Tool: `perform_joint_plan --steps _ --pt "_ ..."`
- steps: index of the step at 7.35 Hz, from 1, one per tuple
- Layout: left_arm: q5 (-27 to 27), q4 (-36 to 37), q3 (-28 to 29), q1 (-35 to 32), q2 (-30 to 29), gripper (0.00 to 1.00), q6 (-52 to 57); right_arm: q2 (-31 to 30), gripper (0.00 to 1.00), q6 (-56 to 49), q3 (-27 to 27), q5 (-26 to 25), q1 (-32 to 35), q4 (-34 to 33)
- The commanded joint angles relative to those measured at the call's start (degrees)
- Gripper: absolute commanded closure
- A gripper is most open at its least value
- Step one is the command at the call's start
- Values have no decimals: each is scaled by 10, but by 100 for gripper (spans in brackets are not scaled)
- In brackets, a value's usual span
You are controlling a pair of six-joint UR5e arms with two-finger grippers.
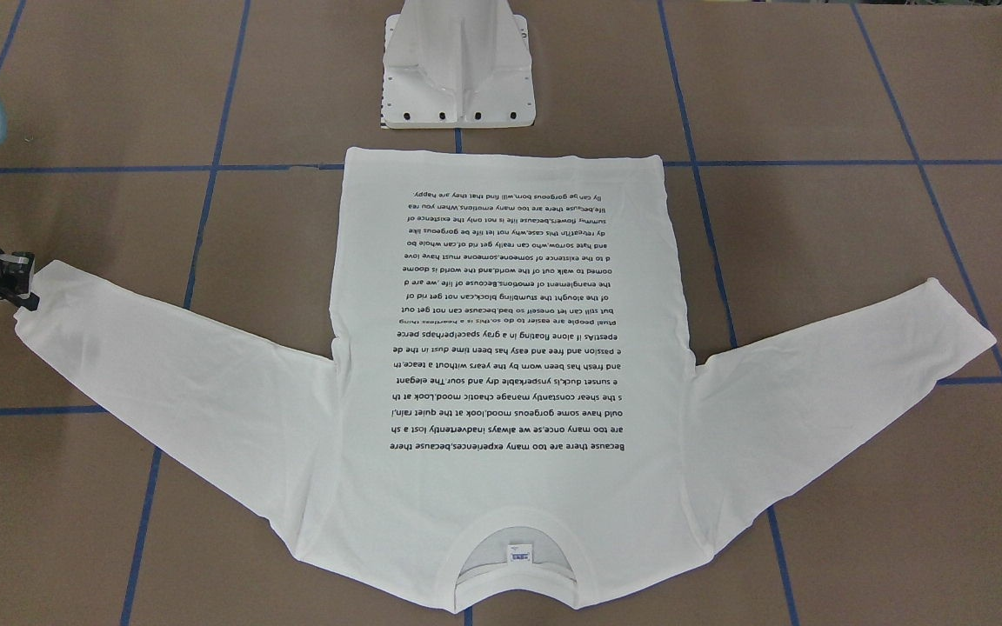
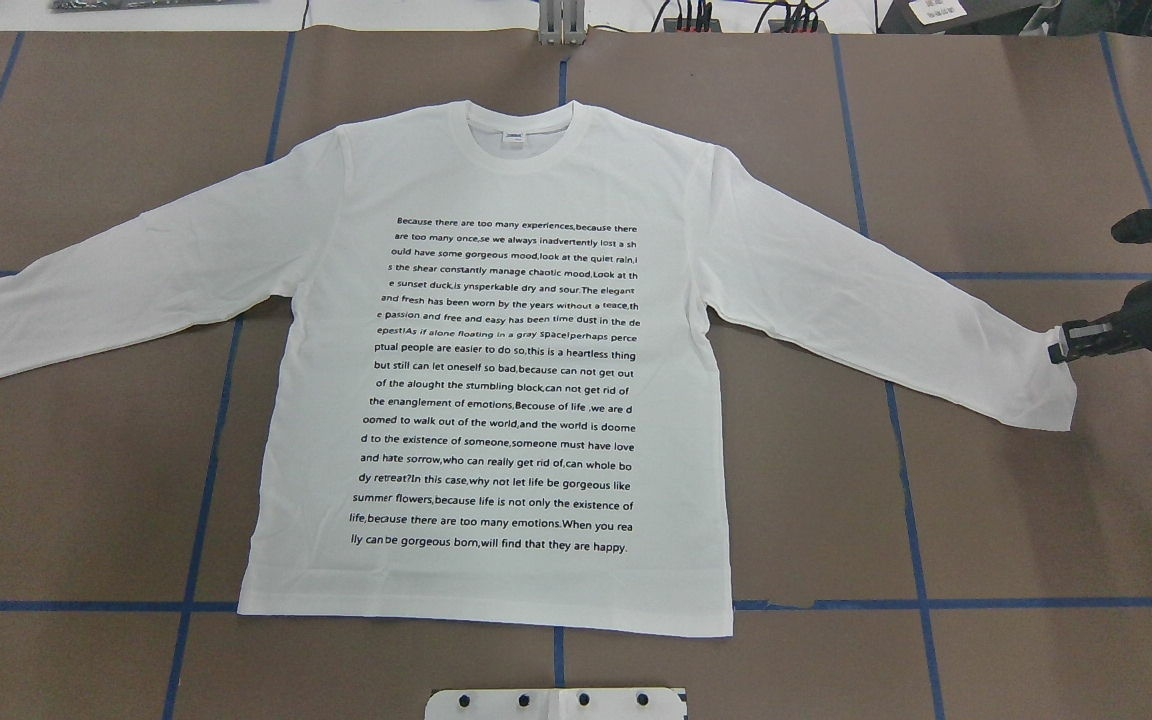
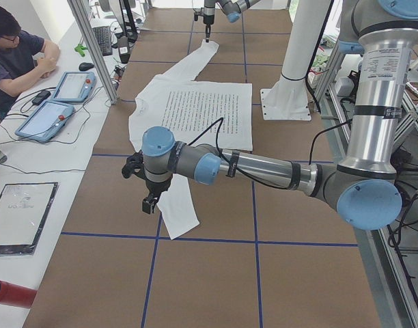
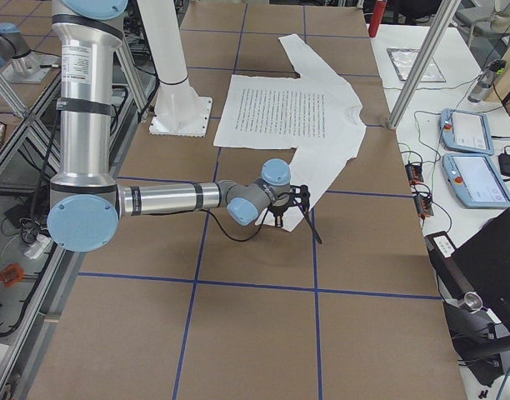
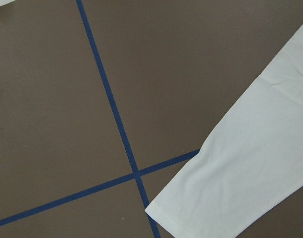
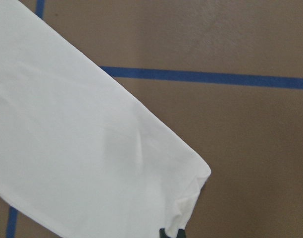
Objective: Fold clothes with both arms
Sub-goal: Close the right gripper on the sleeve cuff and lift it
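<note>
Pinching T-shirt [image 2: 506,350] cuff (right tool [image 2: 1056,347])

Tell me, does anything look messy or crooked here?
Almost nothing: the shirt lies flat, sleeves spread. Only one cuff corner is puckered, where the right gripper pinches it.

White pedestal [image 1: 457,78] stands on brown table [image 1: 858,487] (blue tape grid [image 1: 814,163]).

Brown table [image 2: 1036,500], blue tape grid [image 2: 1036,604]. White pedestal [image 1: 457,78] at near edge. Far white bench [image 3: 79,147]: tablets [image 3: 74,87], seated person [image 3: 18,58].
</note>
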Motion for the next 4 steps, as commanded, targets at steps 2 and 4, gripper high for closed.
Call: perform_joint_plan --steps 2,4 --pt "0 0 5 0 0 0 1 145 100 43 15 74 1 -34" --pt "0 0 7 0 2 0 0 306 100 179 -10 71 -16 -71"
